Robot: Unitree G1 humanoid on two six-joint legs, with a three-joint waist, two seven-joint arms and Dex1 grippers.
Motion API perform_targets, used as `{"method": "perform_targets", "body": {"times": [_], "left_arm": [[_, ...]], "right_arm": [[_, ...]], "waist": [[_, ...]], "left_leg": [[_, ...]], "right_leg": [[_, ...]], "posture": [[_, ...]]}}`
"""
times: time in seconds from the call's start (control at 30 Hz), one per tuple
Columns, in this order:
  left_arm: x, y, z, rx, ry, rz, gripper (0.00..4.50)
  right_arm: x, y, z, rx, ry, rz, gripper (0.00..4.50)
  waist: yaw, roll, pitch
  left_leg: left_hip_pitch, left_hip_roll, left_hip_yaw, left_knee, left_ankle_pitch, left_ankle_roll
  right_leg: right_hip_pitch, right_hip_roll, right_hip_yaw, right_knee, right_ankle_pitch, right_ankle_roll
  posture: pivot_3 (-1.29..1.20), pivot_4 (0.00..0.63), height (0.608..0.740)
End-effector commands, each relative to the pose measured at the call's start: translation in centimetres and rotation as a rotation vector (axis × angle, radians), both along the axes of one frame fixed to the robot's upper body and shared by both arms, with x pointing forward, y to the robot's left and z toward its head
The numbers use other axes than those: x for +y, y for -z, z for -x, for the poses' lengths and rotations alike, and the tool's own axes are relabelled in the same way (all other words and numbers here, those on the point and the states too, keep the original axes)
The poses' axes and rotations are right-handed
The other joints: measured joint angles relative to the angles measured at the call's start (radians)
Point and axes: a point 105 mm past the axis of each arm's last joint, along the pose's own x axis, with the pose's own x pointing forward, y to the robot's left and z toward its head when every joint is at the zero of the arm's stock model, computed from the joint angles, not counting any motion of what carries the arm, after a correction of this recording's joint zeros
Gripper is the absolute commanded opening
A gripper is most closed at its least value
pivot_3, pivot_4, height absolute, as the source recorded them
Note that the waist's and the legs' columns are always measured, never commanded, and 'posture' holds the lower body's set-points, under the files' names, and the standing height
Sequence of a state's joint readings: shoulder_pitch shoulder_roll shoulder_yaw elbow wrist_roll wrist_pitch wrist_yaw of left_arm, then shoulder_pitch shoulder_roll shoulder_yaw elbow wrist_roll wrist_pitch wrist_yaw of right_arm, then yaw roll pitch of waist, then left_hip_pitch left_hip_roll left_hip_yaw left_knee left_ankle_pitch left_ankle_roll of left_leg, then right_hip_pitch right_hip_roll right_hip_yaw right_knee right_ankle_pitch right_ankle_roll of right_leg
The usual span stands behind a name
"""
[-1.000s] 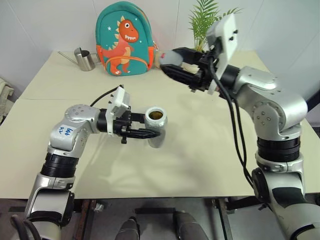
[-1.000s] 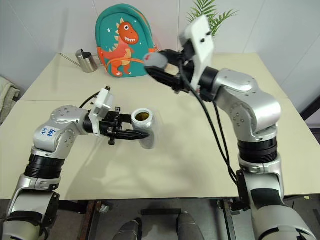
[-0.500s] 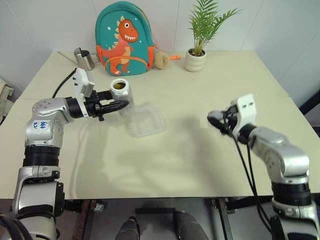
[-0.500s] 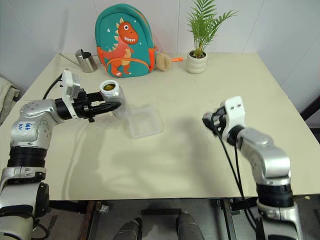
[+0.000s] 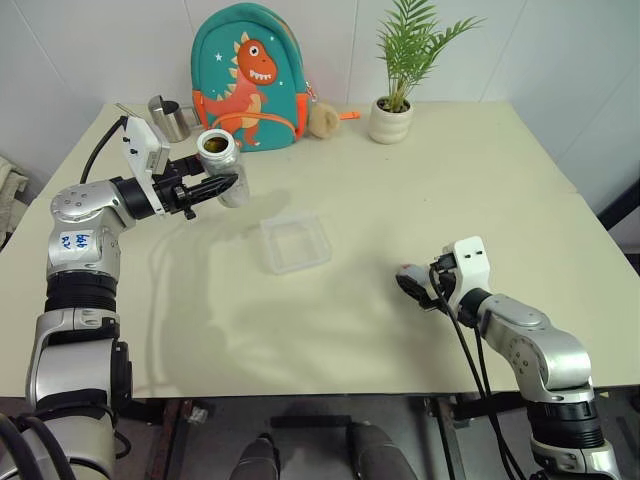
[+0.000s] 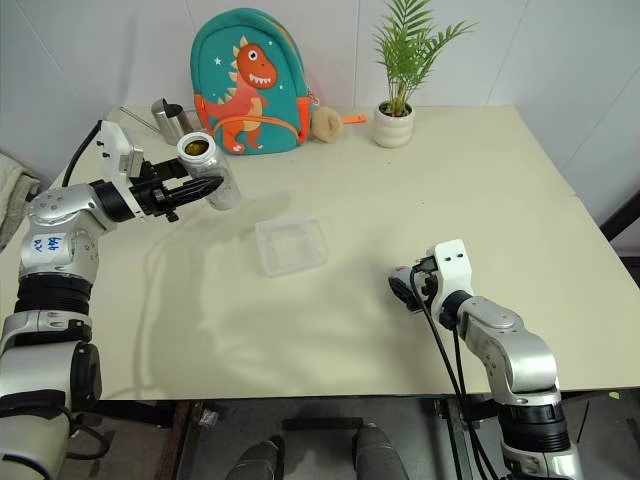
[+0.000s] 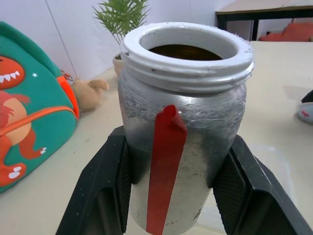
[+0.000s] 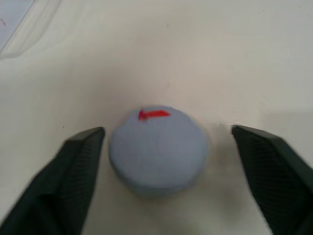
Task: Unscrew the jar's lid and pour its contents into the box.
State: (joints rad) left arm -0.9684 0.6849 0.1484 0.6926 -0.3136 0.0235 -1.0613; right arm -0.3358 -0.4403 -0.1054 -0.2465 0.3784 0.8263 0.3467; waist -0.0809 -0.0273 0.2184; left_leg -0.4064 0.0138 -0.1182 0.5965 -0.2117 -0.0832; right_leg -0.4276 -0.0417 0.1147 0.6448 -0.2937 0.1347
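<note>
My left gripper [image 5: 228, 184] is shut on the jar [image 5: 222, 165], a silver-grey cylinder with a red strip, held upright above the table's back left. The jar's mouth is uncovered and brown contents [image 7: 190, 51] show inside. Both black fingers [image 7: 104, 192] press on the jar's sides. The clear square box [image 5: 295, 243] lies on the table to the right of the jar and nearer me. At the front right, my right gripper [image 5: 413, 288] stands open low over the table. The grey lid [image 8: 157, 149] with a red mark lies on the tabletop between its spread fingers, touching neither.
A teal dinosaur backpack [image 5: 248, 80], a steel watering can [image 5: 170, 118], a tan plush toy [image 5: 322, 120] and a potted plant [image 5: 391, 118] line the back of the beige table [image 5: 330, 330]. The table's right edge runs close behind my right arm.
My left gripper carried the jar left and back, off the box. The right arm came down from high up to the front right and opened, leaving the lid on the table.
</note>
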Motion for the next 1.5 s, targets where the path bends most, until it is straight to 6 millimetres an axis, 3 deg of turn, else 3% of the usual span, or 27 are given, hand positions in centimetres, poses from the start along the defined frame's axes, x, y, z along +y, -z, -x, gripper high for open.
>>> {"method": "perform_targets", "body": {"times": [0.03,0.23,0.4,0.5,0.83,0.97,1.07,1.33,1.4,1.5], "left_arm": [[0.5,-1.9,0.3,-0.088,-0.013,-0.038,1.86],[-0.1,-1.5,0.2,-0.167,-0.015,-0.171,1.86],[-1.1,-1.3,-0.5,-0.297,-0.026,-0.330,1.86],[-2.5,-0.8,-0.5,-0.394,0.017,-0.475,1.86],[-6.7,0.4,-0.8,-0.747,0.110,-0.935,1.86],[-8.4,-1.1,-1.9,-1.077,0.060,-1.233,1.86],[-9.1,-0.9,-2.4,-1.286,0.092,-1.389,1.86],[-10.9,-0.4,-2.5,-1.742,0.234,-1.509,1.86],[-10.8,-0.4,-3.2,-1.855,0.237,-1.591,1.86],[-11.4,-1.4,-3.4,-1.987,0.179,-1.580,1.86]], "right_arm": [[0.0,-2.5,0.7,-0.094,-0.044,-0.002,4.46],[0.0,-5.9,2.2,-0.227,-0.164,-0.020,4.46],[2.8,-8.4,6.5,-0.270,-0.495,-0.108,4.46],[3.5,-8.9,7.7,-0.259,-0.590,-0.121,4.46],[3.9,-10.6,7.0,-0.299,-0.615,-0.090,4.46],[4.7,-11.8,7.9,-0.314,-0.690,-0.114,4.46],[4.6,-12.1,7.9,-0.312,-0.704,-0.095,4.46],[4.2,-12.1,7.4,-0.316,-0.682,-0.067,4.46],[4.3,-12.1,7.3,-0.318,-0.682,-0.070,4.46],[4.6,-12.2,7.1,-0.320,-0.682,-0.076,4.46]], "waist": [[0.001,0.000,0.000],[0.005,0.000,0.000],[0.007,0.000,0.000],[0.008,0.000,0.000],[0.019,-0.001,0.000],[0.025,-0.004,0.002],[0.030,-0.004,0.002],[0.031,-0.005,0.002],[0.034,-0.005,0.002],[0.036,-0.005,0.002]], "left_leg": [[0.000,0.000,0.000,0.000,0.000,0.000],[0.000,0.000,0.000,0.000,0.000,0.000],[0.000,0.000,0.000,0.000,0.000,0.000],[0.000,0.000,0.000,0.000,0.000,0.000],[0.000,0.000,0.000,0.002,0.000,0.000],[-0.001,-0.001,0.000,0.002,0.000,0.000],[-0.002,-0.001,0.000,0.002,0.000,0.000],[-0.005,-0.002,0.002,0.001,0.000,0.000],[-0.005,-0.002,0.002,0.001,0.000,0.000],[-0.005,-0.003,0.002,0.002,-0.001,0.000]], "right_leg": [[0.000,0.000,0.000,0.000,0.000,0.000],[0.000,0.000,0.000,-0.001,0.000,0.000],[0.001,0.000,0.000,-0.001,0.000,0.000],[0.002,0.000,0.000,-0.001,0.000,0.001],[0.002,0.000,0.000,-0.002,0.001,0.002],[0.001,0.000,0.001,-0.002,0.001,0.003],[0.002,-0.001,0.001,-0.005,0.002,0.005],[0.001,-0.001,0.002,-0.009,0.003,0.007],[0.001,-0.001,0.002,-0.009,0.003,0.008],[0.000,-0.002,0.002,-0.009,0.003,0.008]], "posture": [[0.00,0.150,0.740],[0.00,0.150,0.740],[0.00,0.150,0.740],[0.00,0.150,0.740],[0.00,0.150,0.740],[0.00,0.150,0.740],[0.00,0.150,0.740],[0.00,0.150,0.740],[0.00,0.150,0.740],[0.00,0.150,0.740]]}}
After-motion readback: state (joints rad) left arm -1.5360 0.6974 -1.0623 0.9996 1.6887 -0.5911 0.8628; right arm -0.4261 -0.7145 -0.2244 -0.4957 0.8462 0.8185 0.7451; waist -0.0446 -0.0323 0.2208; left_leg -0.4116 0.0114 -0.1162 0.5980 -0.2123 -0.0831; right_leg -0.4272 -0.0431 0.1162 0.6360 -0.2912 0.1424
